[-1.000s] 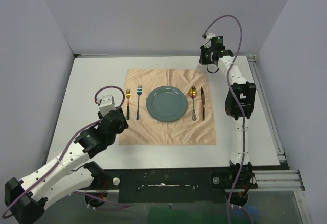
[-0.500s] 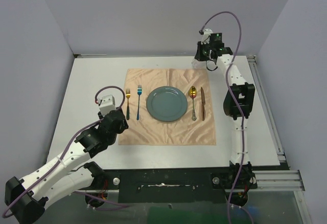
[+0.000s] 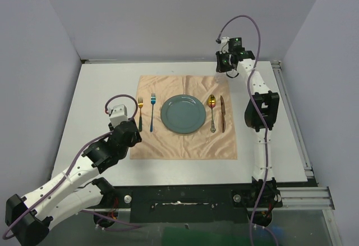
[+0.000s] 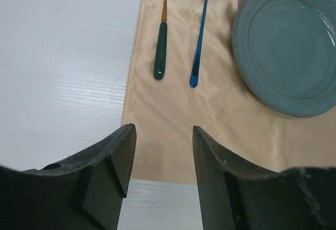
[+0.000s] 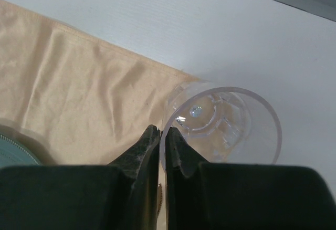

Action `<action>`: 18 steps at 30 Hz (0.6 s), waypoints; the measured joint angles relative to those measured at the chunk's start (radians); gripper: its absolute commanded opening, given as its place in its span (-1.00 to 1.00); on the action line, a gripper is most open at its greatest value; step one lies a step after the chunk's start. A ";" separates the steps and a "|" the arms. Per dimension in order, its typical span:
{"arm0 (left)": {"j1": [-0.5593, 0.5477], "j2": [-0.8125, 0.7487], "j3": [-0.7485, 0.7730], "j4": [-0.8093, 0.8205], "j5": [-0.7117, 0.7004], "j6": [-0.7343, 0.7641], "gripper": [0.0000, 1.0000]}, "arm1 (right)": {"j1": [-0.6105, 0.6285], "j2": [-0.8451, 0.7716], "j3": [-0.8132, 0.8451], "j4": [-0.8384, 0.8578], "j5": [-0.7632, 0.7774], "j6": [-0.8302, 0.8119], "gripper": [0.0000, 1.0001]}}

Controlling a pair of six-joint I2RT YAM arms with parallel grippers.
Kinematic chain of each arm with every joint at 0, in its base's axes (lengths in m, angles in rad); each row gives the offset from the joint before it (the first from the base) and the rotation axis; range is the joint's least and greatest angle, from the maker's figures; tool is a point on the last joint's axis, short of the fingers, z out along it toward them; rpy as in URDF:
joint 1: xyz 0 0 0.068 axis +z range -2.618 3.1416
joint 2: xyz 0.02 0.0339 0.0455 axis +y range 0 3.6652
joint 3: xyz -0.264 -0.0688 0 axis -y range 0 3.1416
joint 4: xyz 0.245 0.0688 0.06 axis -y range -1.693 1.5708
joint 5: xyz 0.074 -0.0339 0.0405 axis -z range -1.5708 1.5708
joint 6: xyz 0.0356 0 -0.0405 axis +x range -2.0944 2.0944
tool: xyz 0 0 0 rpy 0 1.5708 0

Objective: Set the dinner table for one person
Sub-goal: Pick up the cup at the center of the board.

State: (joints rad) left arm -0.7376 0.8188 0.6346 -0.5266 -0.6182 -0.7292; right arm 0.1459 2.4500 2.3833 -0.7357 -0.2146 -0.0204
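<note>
The white dinner table (image 3: 95, 100) carries a peach cloth (image 3: 185, 142) with a teal plate (image 3: 183, 114) in the middle. A gold fork with a green handle (image 3: 140, 114) and a blue fork (image 3: 152, 111) lie left of the plate. A gold-bowled spoon (image 3: 212, 111) and a knife (image 3: 222, 114) lie right of it. My right gripper (image 5: 163, 135) is shut on the rim of a clear glass (image 5: 226, 114), upright at the cloth's far right corner. My left gripper (image 4: 163, 135) is open and empty over the cloth's near left edge.
An aluminium rail (image 3: 291, 117) runs along the table's right edge. Grey walls close in the back and both sides. The forks also show in the left wrist view, the green-handled one (image 4: 161, 56) nearest the cloth's edge.
My right gripper has risen and shifted slightly left with the glass, staying near the cloth's far right corner. The left arm has not moved.
</note>
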 measured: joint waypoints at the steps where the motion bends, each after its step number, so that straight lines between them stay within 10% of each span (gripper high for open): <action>1: 0.000 -0.001 -0.001 0.000 0.002 0.000 -0.10 | 0.003 0.000 0.000 -0.010 0.006 -0.004 -1.00; 18: 0.000 -0.060 -0.008 0.000 0.014 -0.015 -0.10 | 0.098 0.000 0.000 -0.024 0.113 -0.091 -1.00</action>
State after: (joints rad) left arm -0.7376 0.7589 0.6270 -0.5270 -0.6044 -0.7441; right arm 0.2443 2.4500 2.3833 -0.7593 -0.1017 -0.1112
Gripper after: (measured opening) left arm 0.448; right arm 0.056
